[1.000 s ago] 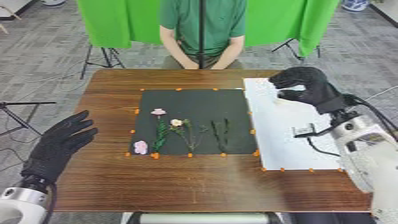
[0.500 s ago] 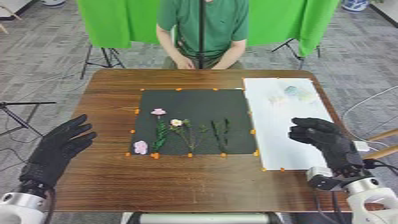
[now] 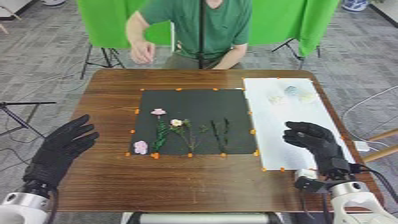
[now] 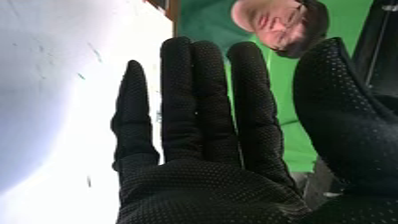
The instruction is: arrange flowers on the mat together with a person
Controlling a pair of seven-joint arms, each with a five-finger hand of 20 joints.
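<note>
My left hand point(image 3: 64, 145) is open over the table's left edge, left of the black mat point(image 3: 182, 100). My right hand point(image 3: 313, 140) is over the white sheet at the right, open and holding nothing; in the right wrist view my right hand point(image 4: 209, 185) has straight fingers and a thumb held apart. On the mat lie a pink flower point(image 3: 158, 112) with a leafy stem, a pale flower point(image 3: 177, 122) on a branching stem, two green stems point(image 3: 219, 136) and a pink blossom piece point(image 3: 140, 147) at the lower left corner. A person's hand point(image 3: 142, 52) is raised beyond the far edge.
The white sheet point(image 3: 282, 117) lies right of the mat, with several pale pieces point(image 3: 291, 91) near its far end. Orange tabs point(image 3: 189, 155) line the mat's border. Brown wood point(image 3: 204, 185) of the table extends in front of the mat.
My right hand has drawn back from the sheet's far end toward the robot. The person has lifted one hand toward the left. The flowers and my left hand stay put.
</note>
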